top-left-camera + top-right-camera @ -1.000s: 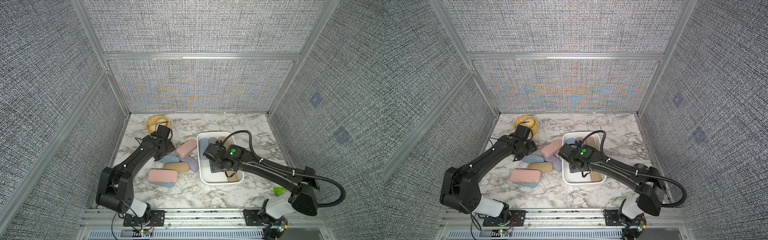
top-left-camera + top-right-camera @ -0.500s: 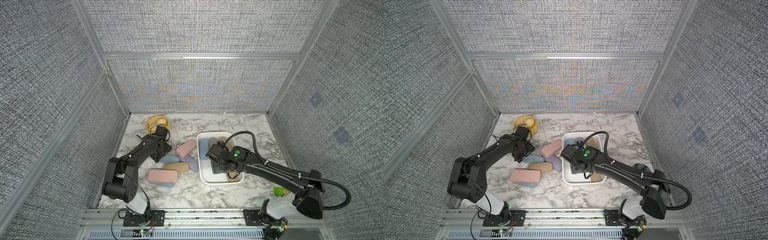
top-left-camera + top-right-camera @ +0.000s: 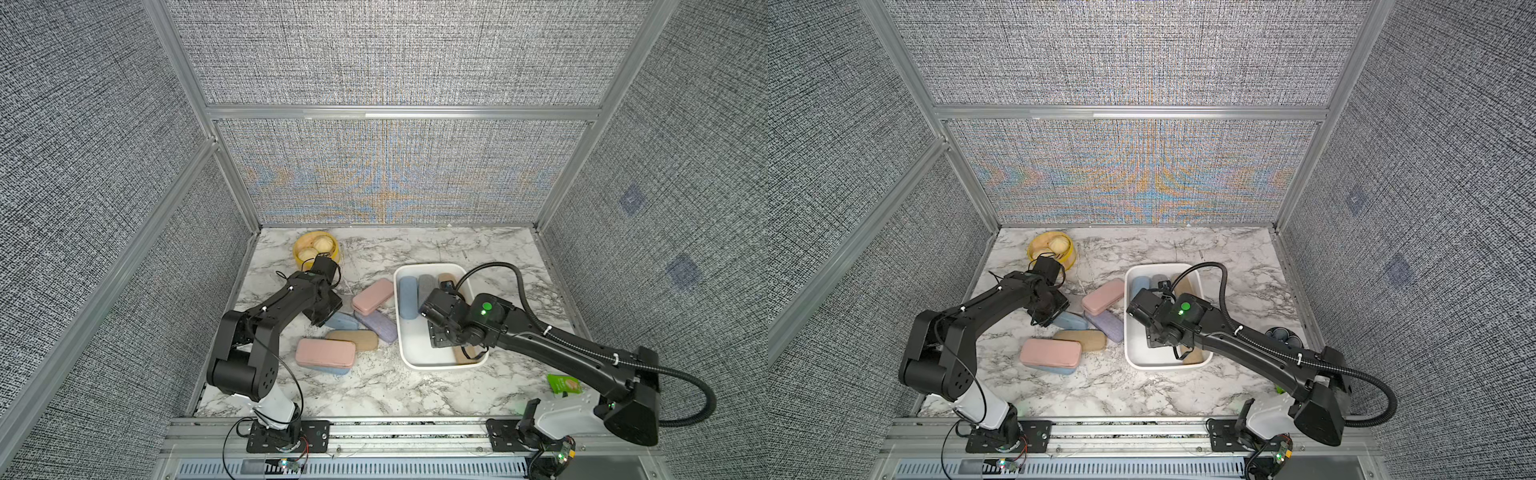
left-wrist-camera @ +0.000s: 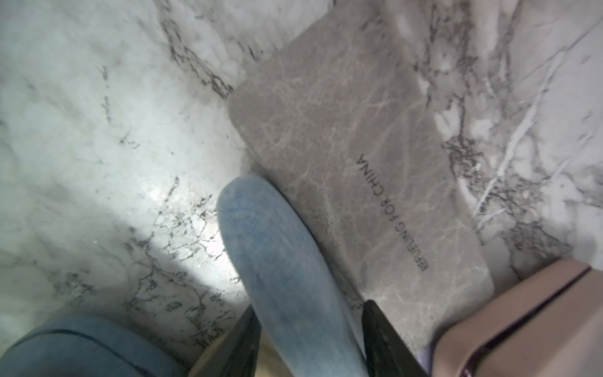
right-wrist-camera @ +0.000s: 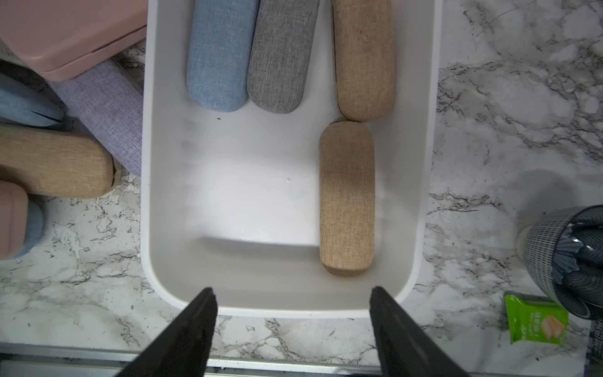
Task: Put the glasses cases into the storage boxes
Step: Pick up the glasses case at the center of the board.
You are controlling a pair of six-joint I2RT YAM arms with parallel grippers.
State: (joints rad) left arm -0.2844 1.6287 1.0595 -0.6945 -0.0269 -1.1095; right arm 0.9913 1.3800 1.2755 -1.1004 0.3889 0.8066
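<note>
The white storage box (image 3: 415, 365) (image 5: 146, 163) holds a blue (image 5: 217, 55), a grey (image 5: 280, 55) and two tan glasses cases (image 5: 347, 196). Left of it on the table lie two pink cases (image 3: 372, 295) (image 3: 326, 352), a lavender one (image 3: 376, 326), a tan one (image 3: 352, 340) and two light blue ones (image 3: 343, 321). My left gripper (image 4: 311, 306) is closing on a light blue case (image 4: 280, 254), a finger beside each long side. My right gripper (image 5: 292, 290) hangs open over the box's near end with nothing between its fingers.
A yellow steamer basket with buns (image 3: 316, 249) stands at the back left. A dark patterned bowl (image 5: 571, 254) and a green snack packet (image 5: 535, 320) sit right of the box. A flat marble-patterned slab with lettering (image 4: 359, 156) lies beside the case my left gripper is closing on.
My left gripper is closing from wide open onto a light blue case. My right gripper has drifted slightly toward the box's near end, still open.
</note>
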